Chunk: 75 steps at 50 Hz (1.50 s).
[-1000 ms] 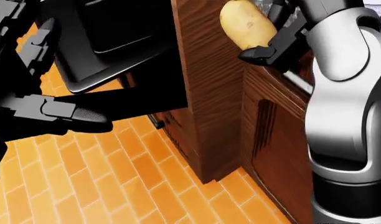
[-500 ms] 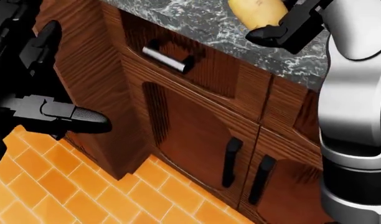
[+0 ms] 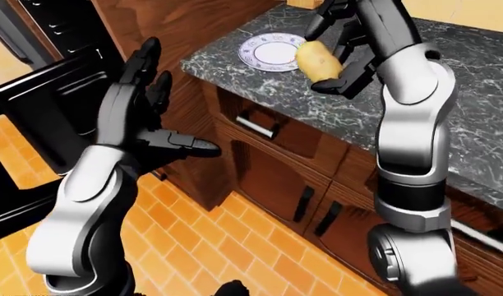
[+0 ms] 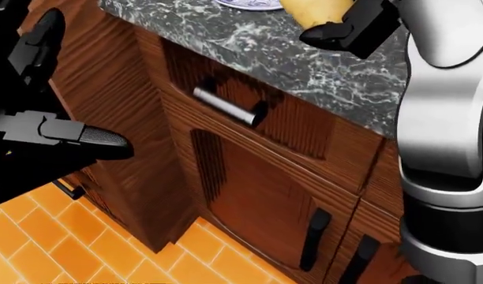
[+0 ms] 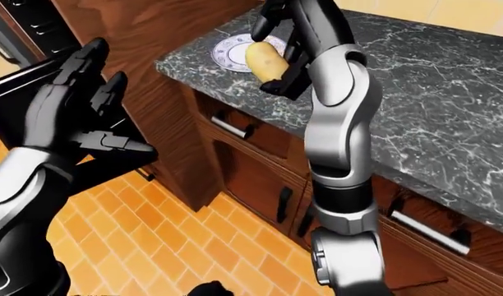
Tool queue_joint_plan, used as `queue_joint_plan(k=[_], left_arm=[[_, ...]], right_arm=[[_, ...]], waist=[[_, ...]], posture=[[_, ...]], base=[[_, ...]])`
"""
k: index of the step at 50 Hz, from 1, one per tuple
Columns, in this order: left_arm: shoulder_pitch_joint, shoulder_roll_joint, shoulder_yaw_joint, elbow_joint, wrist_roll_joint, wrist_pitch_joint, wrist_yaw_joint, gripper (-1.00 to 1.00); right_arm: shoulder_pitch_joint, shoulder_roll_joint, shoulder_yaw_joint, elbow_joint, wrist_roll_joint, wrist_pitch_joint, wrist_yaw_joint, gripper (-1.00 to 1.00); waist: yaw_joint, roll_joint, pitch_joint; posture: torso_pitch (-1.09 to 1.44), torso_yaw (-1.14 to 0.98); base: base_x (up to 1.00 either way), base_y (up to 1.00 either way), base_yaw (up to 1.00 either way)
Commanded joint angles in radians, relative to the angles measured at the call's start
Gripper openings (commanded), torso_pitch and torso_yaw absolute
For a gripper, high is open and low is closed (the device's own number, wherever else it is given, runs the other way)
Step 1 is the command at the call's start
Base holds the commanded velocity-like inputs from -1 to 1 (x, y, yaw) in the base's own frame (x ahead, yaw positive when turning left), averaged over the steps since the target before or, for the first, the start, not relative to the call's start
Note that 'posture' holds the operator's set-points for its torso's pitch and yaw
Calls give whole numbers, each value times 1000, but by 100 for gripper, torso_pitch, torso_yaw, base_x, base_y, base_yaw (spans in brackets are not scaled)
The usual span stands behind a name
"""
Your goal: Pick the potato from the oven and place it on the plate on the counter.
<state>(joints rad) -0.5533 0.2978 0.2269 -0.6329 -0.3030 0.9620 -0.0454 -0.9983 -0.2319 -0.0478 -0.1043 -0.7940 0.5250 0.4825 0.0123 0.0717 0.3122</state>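
The right hand (image 3: 338,46) grips the potato (image 3: 316,61) just beside the plate (image 3: 268,52), while the left hand (image 3: 144,108) hangs open.

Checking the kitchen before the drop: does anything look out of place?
Only the oven door hangs open at the left-eye view's left. The potato sits in the right hand, beside the plate.

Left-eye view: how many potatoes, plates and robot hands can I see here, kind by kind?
Potato: 1
Plate: 1
Robot hands: 2, the left hand and the right hand
Total: 4
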Motion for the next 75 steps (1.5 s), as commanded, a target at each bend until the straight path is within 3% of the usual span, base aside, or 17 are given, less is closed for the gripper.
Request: queue_joint_plan(k=[1, 2, 4, 7, 15, 31, 33, 41, 49, 53, 60, 61, 63, 66, 68, 73, 75], left_arm=[[-19, 10, 13, -28, 4, -20, 6, 100], [-18, 9, 12, -28, 4, -21, 6, 100], [-17, 8, 11, -26, 6, -24, 6, 100], [-11, 2, 2, -37, 9, -20, 7, 100], [-7, -5, -4, -45, 18, -17, 1, 100], [-8, -13, -6, -88, 21, 5, -26, 100], [-6, -14, -6, -88, 21, 4, -26, 100], [-5, -14, -4, -89, 20, 4, -25, 100], [-2, -15, -7, -90, 20, 2, -24, 100], [-3, -16, -7, -88, 22, -1, -25, 100], [-5, -15, -4, -88, 20, 1, -26, 100], [-7, -15, -3, -85, 20, -1, -26, 100], [-9, -13, -3, -83, 19, -2, -25, 100], [0, -16, -19, -86, 27, -10, -25, 100], [6, -22, -26, -97, 31, -6, -29, 100], [8, -28, -31, -110, 39, 3, -36, 100], [5, -31, -32, -116, 42, 10, -37, 100]], right_arm=[[-30, -6, 0, -28, -2, -13, -11, -100], [-29, -6, 0, -30, -3, -13, -11, -100], [-27, -7, -2, -35, -1, -12, -11, -100], [-21, -10, -4, -41, 2, -13, -12, -100], [-22, -17, -7, -50, 10, -8, -13, -100], [-38, -18, -2, -44, -3, -3, -5, -100], [-36, -16, -1, -46, -4, -4, -5, -100], [-28, -11, 0, -44, -8, -11, -6, -100], [-23, -9, 0, -45, -11, -13, -6, -100], [-23, -9, -1, -41, -9, -18, -9, -100], [-25, -7, 0, -38, -5, -24, -12, -100], [-27, -7, 0, -35, -5, -25, -13, -100], [-31, -7, 1, -34, -4, -25, -11, -100], [-39, -8, 1, -31, -4, -24, -9, -100], [-43, -8, 2, -34, -6, -21, -5, -100], [-47, -10, 1, -43, -9, -15, 5, -100], [-51, -9, 4, -43, -11, -12, 11, -100]], waist=[[6, -6, -32], [1, -2, -20], [-1, 9, -55], [4, -10, -41], [44, -79, -84], [23, -44, -65], [13, -53, -30], [-1, -80, -20], [19, -133, -51], [-1, -114, -67], [-37, -34, -28], [-40, -17, -34], [-42, 19, -113], [-28, 29, -69], [-16, 21, -80], [16, -63, -66], [14, -61, -64]], posture=[[140, 0], [140, 0], [140, 0], [140, 0], [140, 0], [140, 0], [140, 0], [140, 0], [140, 0], [140, 0], [140, 0], [140, 0], [140, 0], [140, 0], [140, 0], [140, 0], [140, 0]], base=[[13, 0, 0], [12, 0, 0], [13, 0, 0], [12, 0, 0], [0, 0, 0], [0, 0, 0], [14, 0, 0], [20, 0, 0], [46, 0, 0], [52, 0, 0], [51, 0, 0], [27, 0, 0], [0, 0, 0], [0, 0, 0], [0, 0, 0], [0, 0, 0], [0, 0, 0]])
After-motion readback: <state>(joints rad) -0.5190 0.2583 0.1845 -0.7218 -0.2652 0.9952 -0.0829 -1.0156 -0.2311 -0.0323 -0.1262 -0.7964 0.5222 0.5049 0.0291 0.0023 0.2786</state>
